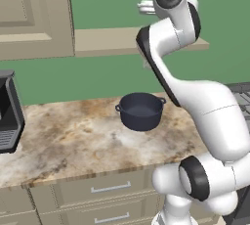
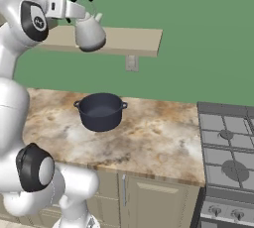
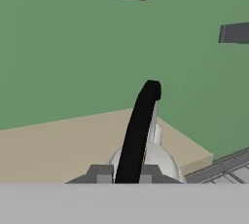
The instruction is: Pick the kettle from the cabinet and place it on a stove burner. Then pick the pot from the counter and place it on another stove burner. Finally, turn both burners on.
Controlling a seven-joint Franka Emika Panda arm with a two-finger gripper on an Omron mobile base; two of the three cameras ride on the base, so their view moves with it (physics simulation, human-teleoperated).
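In the hand view, the thick black handle (image 3: 141,135) of the kettle (image 3: 158,157) is right in front of me. My pincer (image 3: 127,173) is squeezed shut on it. I see just the top of the silver kettle here; the rest is cut off at the bottom. Behind it lies the flat beige shelf (image 3: 58,145), and a corner of the stove (image 3: 228,167) peeks in.

In the left base view, my own white arm (image 1: 195,97) hides the kettle. The dark pot (image 1: 140,111) sits on the marbled counter (image 1: 73,141), under the shelf.

The right base view shows more. The kettle hangs tilted from my pincer, in front of the shelf edge. I cannot tell if it touches the shelf. The pot sits below it, and the stove burners (image 2: 227,135) lie well off to the right.
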